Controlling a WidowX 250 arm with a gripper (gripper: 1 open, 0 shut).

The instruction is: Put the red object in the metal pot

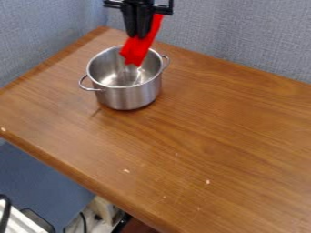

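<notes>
A bright red elongated block [140, 45] hangs tilted over the metal pot [123, 78], its lower end at about rim level above the pot's back part. My gripper [142, 18] points straight down from the top edge of the view and is shut on the block's upper end. The shiny round pot stands on the wooden table [183, 146] near the back left, with a small loop handle [86, 84] showing on its left side. Whether the block's lower end touches the pot's inner wall I cannot tell.
The wooden table runs diagonally, with its front edge [73, 177] dropping off toward the lower left. A blue-grey wall [255, 36] stands right behind the table. Cables and dark floor [36, 218] lie below the table edge.
</notes>
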